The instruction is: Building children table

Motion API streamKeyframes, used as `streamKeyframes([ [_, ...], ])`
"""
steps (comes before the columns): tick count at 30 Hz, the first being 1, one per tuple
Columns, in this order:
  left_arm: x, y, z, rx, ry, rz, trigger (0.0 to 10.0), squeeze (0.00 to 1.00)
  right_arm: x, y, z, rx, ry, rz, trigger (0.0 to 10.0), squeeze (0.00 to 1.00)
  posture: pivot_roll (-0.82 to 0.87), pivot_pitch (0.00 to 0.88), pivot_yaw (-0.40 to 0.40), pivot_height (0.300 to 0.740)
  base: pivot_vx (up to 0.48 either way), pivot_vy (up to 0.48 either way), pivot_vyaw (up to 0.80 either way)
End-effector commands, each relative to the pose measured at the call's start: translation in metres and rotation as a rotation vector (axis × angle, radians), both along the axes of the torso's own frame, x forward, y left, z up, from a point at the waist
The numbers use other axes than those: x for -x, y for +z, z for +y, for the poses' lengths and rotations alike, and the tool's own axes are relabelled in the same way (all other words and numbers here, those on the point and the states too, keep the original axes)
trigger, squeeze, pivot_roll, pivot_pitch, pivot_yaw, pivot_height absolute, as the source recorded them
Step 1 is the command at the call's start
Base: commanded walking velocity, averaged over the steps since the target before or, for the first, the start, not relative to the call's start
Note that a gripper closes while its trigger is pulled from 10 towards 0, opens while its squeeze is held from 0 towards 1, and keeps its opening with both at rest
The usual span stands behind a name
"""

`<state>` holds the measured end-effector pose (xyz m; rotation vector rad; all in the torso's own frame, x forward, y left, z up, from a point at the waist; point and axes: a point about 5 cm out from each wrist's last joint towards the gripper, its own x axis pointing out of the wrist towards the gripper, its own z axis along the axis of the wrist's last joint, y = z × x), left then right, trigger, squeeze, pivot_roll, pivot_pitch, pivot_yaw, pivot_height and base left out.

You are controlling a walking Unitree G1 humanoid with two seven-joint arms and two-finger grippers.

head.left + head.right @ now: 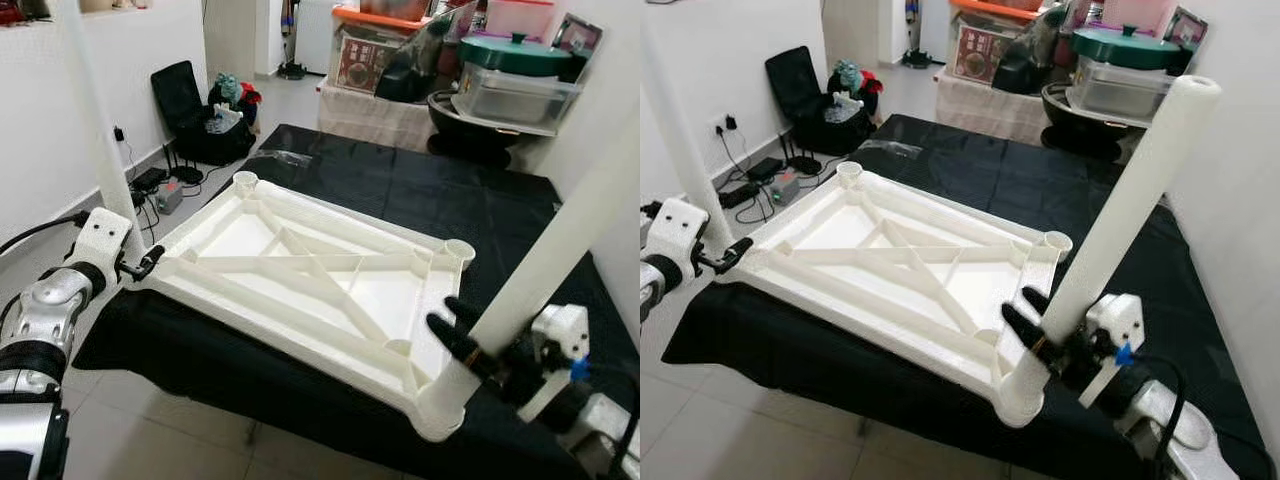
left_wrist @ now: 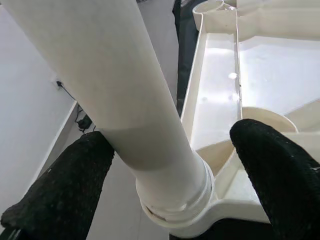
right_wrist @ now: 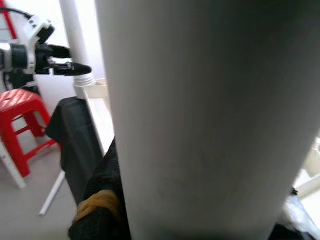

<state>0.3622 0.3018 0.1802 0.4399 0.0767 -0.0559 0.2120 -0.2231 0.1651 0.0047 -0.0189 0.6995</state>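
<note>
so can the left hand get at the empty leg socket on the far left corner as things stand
Probably not yet: the left hand is around the near-left leg, though the way along the tabletop's edge to the far-left socket looks open.
</note>
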Motion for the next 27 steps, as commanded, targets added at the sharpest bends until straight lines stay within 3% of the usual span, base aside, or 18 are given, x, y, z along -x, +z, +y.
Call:
streamKeyframes([
  [1,-0.001,0.005,0.003,-0.018,-0.002,-0.006,10.0,0.00,0.018,-0.043,0.004,0.055,0.085,0.266,10.0,0.00,-0.01,0.000,-0.071,0.740,0.000,0.000,0.00],
  [5,-0.001,0.008,0.006,-0.024,0.008,-0.009,10.0,0.00,0.018,-0.044,-0.002,0.064,0.063,0.271,10.0,0.00,-0.02,0.000,-0.069,0.740,0.000,0.000,0.00],
  [8,-0.001,0.010,0.007,-0.028,0.009,-0.014,10.0,0.00,0.002,-0.046,-0.011,0.098,-0.068,0.238,10.0,0.00,-0.01,0.000,-0.071,0.740,0.000,0.000,0.00],
  [13,-0.001,0.009,0.006,-0.025,0.002,-0.017,10.0,0.00,-0.014,-0.049,-0.014,0.110,-0.172,0.219,10.0,0.00,-0.01,0.000,-0.077,0.740,0.000,0.000,0.00],
  [22,0.002,0.009,0.013,-0.032,0.016,-0.018,10.0,0.00,-0.016,-0.052,-0.011,0.097,-0.157,0.225,10.0,0.00,0.00,0.000,-0.086,0.740,0.000,0.000,0.00],
  [27,0.002,0.010,0.014,-0.028,0.025,-0.024,10.0,0.00,-0.017,-0.055,-0.017,0.106,-0.203,0.232,10.0,0.00,0.00,0.000,-0.087,0.740,0.000,0.000,0.00],
])
